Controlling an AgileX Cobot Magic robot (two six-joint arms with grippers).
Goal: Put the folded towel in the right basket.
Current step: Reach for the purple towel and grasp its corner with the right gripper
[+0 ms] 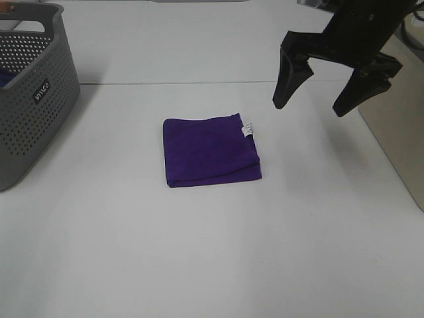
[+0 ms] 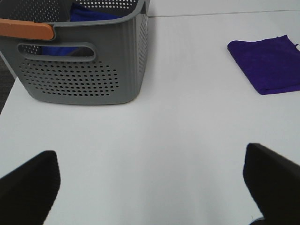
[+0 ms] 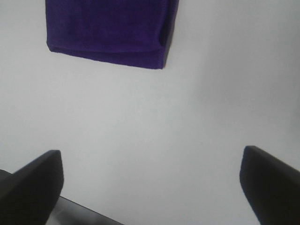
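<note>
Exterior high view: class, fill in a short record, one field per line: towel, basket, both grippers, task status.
towel: purple, folded, flat on the table, untouched
basket: grey, perforated, far left, blue cloth inside
right gripper: open, empty, raised right of the towel
left gripper: open, empty
task status: towel not yet picked up

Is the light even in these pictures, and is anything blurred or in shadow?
Exterior high: even light, faint shadow beside the basket, towel sharp. Left wrist: left gripper fingers dark and blurred. Right wrist: towel fairly sharp, right gripper fingers dark and blurred.
</note>
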